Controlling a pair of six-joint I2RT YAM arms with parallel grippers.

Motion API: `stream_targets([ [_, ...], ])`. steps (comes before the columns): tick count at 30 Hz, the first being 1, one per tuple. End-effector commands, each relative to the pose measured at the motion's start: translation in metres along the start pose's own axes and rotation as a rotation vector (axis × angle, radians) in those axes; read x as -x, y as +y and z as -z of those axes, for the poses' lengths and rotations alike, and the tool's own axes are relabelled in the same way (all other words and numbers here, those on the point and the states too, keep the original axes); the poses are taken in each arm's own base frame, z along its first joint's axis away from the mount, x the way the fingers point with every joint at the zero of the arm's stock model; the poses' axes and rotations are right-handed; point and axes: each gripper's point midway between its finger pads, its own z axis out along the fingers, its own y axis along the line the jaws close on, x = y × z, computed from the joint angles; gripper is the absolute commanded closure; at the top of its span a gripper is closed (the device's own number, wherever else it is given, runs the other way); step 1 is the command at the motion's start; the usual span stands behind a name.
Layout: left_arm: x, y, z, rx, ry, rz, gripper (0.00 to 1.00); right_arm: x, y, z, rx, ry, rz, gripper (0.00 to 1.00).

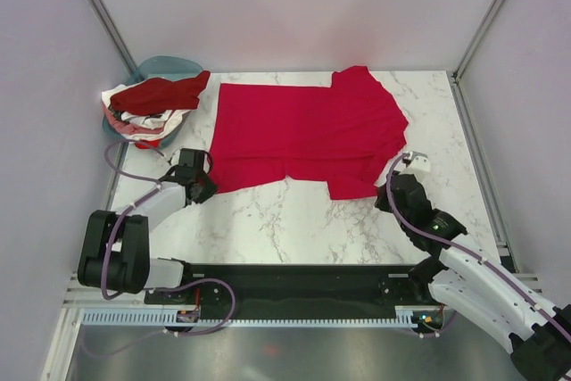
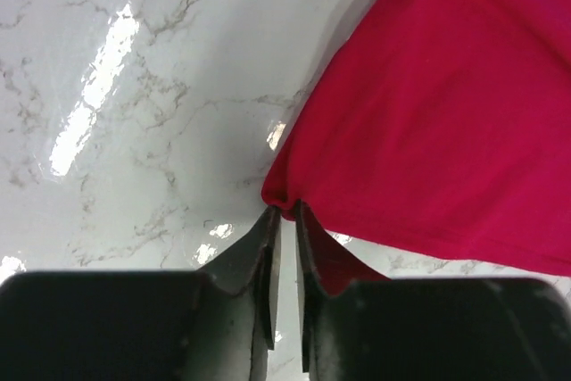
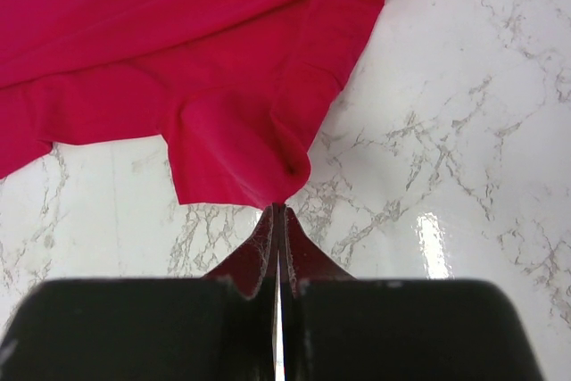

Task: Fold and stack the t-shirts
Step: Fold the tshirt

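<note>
A bright crimson t-shirt [image 1: 308, 136] lies spread flat on the marble table. My left gripper [image 1: 203, 189] is at its near left corner; in the left wrist view the gripper [image 2: 285, 213] is shut on that corner of the t-shirt [image 2: 446, 113], which bunches at the tips. My right gripper [image 1: 382, 192] is at the near right corner; in the right wrist view the gripper [image 3: 278, 209] is shut with its tips pinching the hem of the t-shirt [image 3: 223, 69]. Dark red [image 1: 161, 94], white and coral pink shirts are piled at the far left.
The shirt pile sits in and over a teal basin [image 1: 165, 66] at the table's far left corner. Grey walls stand on the left, right and far sides. A black rail [image 1: 294, 278] runs along the near edge between the arm bases.
</note>
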Motion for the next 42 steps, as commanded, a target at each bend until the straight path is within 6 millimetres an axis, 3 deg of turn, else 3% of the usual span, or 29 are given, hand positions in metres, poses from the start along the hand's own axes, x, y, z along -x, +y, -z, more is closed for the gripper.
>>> stream_targets([
  [1, 0.007, -0.001, -0.007, 0.032, -0.017, 0.012, 0.84, 0.005, 0.005, 0.001, 0.026, -0.023, -0.002, 1.00],
  [3, 0.009, -0.002, -0.005, 0.028, -0.021, 0.007, 0.98, 0.006, 0.005, 0.002, 0.029, -0.027, -0.003, 1.00],
  [9, 0.013, -0.004, 0.016, -0.034, -0.066, 0.009, 0.98, 0.027, 0.005, 0.019, 0.059, -0.109, -0.034, 1.00],
  [11, 0.023, -0.008, 0.036, -0.090, -0.131, 0.023, 0.98, 0.050, 0.005, 0.039, 0.096, -0.200, -0.081, 1.00],
  [17, 0.036, -0.011, 0.064, -0.164, -0.231, 0.056, 0.98, 0.072, -0.005, 0.064, 0.111, -0.315, -0.156, 1.00],
  [23, 0.036, -0.008, 0.068, -0.169, -0.241, 0.077, 0.98, 0.090, -0.008, 0.065, 0.026, -0.326, -0.147, 1.00],
  [27, 0.036, -0.007, 0.065, -0.144, -0.228, 0.120, 0.98, 0.116, -0.006, 0.072, -0.022, -0.364, -0.147, 1.00],
  [32, 0.032, -0.020, 0.054, -0.142, -0.150, 0.190, 0.98, 0.132, 0.002, 0.056, -0.120, -0.340, -0.089, 1.00],
  [37, 0.032, -0.026, 0.034, -0.083, -0.089, 0.225, 0.98, 0.133, 0.022, 0.021, -0.180, -0.259, -0.024, 1.00],
  [39, 0.040, -0.034, 0.033, -0.085, -0.094, 0.248, 0.98, 0.138, 0.030, 0.014, -0.188, -0.246, -0.015, 1.00],
  [42, 0.048, -0.039, 0.027, -0.061, -0.088, 0.262, 0.98, 0.136, 0.033, -0.014, -0.236, -0.190, 0.009, 1.00],
])
